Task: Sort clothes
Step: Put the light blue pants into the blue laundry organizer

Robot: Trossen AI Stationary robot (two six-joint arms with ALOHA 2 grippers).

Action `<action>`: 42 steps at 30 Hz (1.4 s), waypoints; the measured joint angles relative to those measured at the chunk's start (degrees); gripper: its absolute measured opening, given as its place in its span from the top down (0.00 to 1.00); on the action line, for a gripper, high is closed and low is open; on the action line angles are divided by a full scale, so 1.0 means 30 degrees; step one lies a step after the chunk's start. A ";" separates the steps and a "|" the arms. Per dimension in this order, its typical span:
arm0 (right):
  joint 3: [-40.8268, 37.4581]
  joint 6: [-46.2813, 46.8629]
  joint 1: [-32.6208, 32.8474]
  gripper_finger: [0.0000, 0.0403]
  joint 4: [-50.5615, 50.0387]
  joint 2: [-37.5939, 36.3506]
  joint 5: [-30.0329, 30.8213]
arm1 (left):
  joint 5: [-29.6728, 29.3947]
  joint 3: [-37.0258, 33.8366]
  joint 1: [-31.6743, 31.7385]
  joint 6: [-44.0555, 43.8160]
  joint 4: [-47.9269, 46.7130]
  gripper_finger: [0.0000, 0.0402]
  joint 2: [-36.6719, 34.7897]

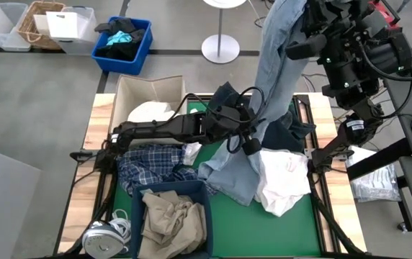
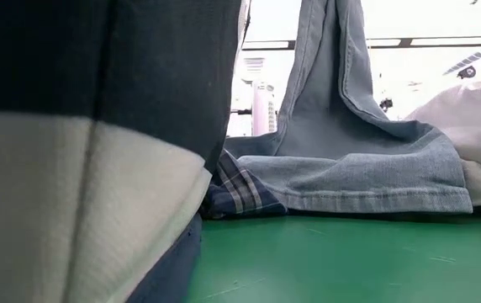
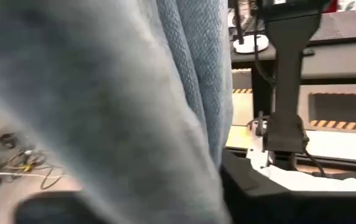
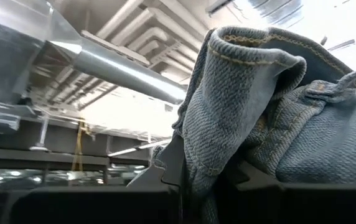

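Denim (image 1: pixel 278 65) hoisted high over table by right claw (image 4: pixel 215 180), clamped on waistband fold; lower end trails onto green mat (image 1: pixel 292 230) beside white shirt (image 1: pixel 281 180). Lift likely meant to pull it free of pile. Left claw (image 1: pixel 245 140) sits mid-table against hanging denim, fingers hidden: cannot tell. Plaid shirt (image 1: pixel 152 169) near left; tan trousers (image 1: pixel 170 219) already in blue bin (image 1: pixel 140 229).

The jeans (image 1: pixel 274 79) hang from above the table's (image 1: pixel 98 115) far right part down onto the mat (image 1: pixel 292 230). A shirt (image 1: pixel 281 180) lies just right of them, trousers (image 1: pixel 170 219) in a bin (image 1: pixel 209 216) at the near edge.
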 joint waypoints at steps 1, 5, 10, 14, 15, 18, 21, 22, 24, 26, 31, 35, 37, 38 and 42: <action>0.0000 -0.0240 0.0000 0.93 0.0011 0.0000 0.0142 | 0.0568 0.0000 0.0011 0.0051 -0.0036 0.96 -0.0074; 0.0007 -0.1245 -0.0007 0.93 0.0027 0.0000 0.1038 | 0.4345 0.0000 -0.0086 0.0801 0.0040 0.98 -0.0674; 0.0007 -0.3001 -0.0007 0.93 -0.0085 0.0000 0.3352 | 1.0368 0.0000 -0.0140 0.1408 0.0764 0.98 -0.2065; 0.0007 -0.3712 -0.0015 0.93 -0.1588 -0.0015 0.4778 | 1.0790 0.0000 -0.0120 0.1903 0.1731 0.98 -0.3384; 0.0007 -0.3712 -0.0015 0.93 -0.2081 -0.0015 0.5045 | 1.0783 0.0000 -0.0117 0.2196 0.1889 0.99 -0.3740; 0.0007 -0.3678 -0.0015 0.93 -0.3546 0.0046 0.5811 | 1.0947 0.0000 -0.0113 0.2853 0.2162 0.99 -0.4723; 0.0000 -0.3205 -0.0015 0.93 -0.5242 0.0058 0.6607 | 1.1863 0.0000 -0.0133 0.2954 0.2743 0.99 -0.5623; 0.0000 -0.2768 -0.0015 0.93 -0.5917 0.0048 0.6858 | 1.2291 0.0000 -0.0153 0.2910 0.3012 0.99 -0.5905; 0.0000 -0.1517 -0.0015 0.93 -0.7512 0.0036 0.7273 | 1.3062 0.0007 -0.0178 0.2739 0.3768 0.99 -0.6335; 0.0000 0.0134 -0.0015 0.93 -0.9475 0.0036 0.7305 | 1.3820 0.0007 -0.0222 0.2475 0.4533 0.99 -0.6645; 0.0000 0.4903 -0.0015 0.92 -1.4440 0.0299 0.7109 | 1.5910 0.0015 -0.0233 0.1277 0.6938 0.99 -0.6922; -0.0015 0.9007 -0.0015 0.85 -1.7394 0.0525 0.6924 | 1.6975 0.0015 -0.0240 0.0358 0.8594 0.99 -0.6998; -0.0015 1.0539 -0.0022 0.78 -1.8643 0.0521 0.5966 | 1.7248 0.0015 -0.0240 -0.0132 0.9314 0.99 -0.7032; -0.0015 1.1191 -0.0022 0.75 -1.9030 0.0480 0.5415 | 1.7354 0.0015 -0.0254 -0.0360 0.9704 0.99 -0.7039; -0.0007 1.3263 -0.0015 0.59 -2.0521 0.0199 0.3536 | 1.8852 0.0015 -0.0255 -0.1494 1.1444 0.99 -0.7167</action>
